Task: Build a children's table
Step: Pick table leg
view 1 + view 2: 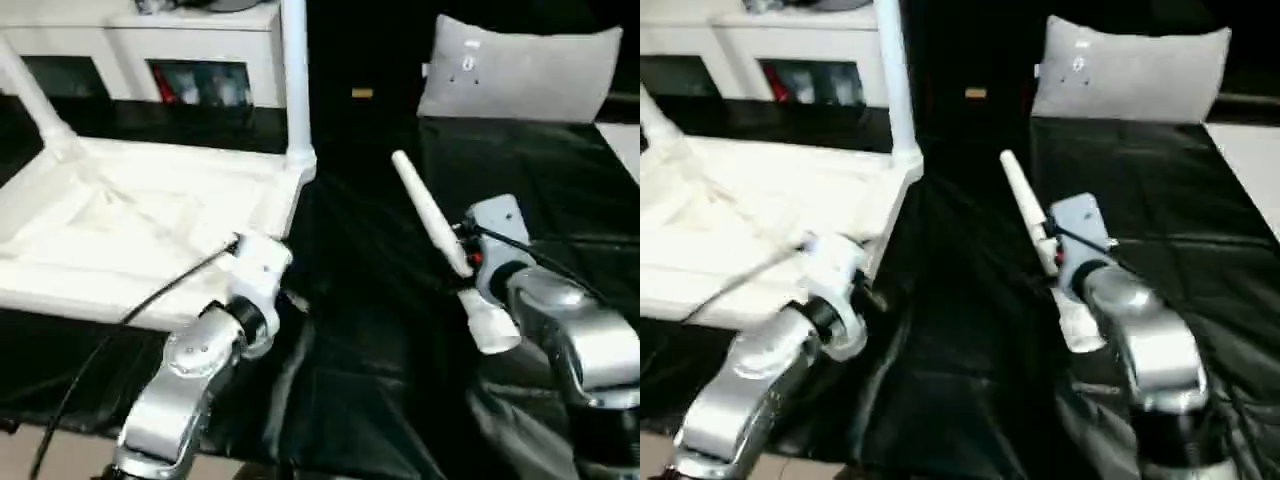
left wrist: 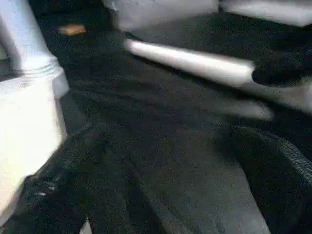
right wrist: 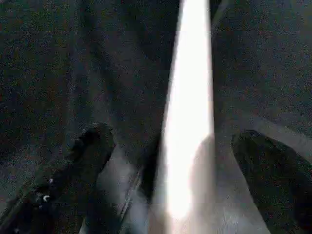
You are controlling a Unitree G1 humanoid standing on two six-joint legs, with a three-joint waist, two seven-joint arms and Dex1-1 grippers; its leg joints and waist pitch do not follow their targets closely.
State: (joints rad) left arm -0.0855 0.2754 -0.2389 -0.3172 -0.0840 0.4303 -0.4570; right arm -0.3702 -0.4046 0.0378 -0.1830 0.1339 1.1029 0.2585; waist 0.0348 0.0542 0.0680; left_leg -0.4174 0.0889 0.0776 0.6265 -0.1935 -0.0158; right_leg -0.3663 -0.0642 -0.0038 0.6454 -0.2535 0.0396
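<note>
The white tabletop (image 1: 150, 225) lies upside down on the black worktable (image 1: 400, 330), two legs already standing. The right gripper (image 1: 468, 258) grasps a loose leg (image 1: 432, 222); the left gripper is open and empty. Next, the leg's wide end must go to a free corner socket.

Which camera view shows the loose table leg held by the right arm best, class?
The left eye view: the whole loose leg shows, tilted, in the right gripper. The right eye view has its lower end partly hidden. Both wrist views show part of its length.
</note>
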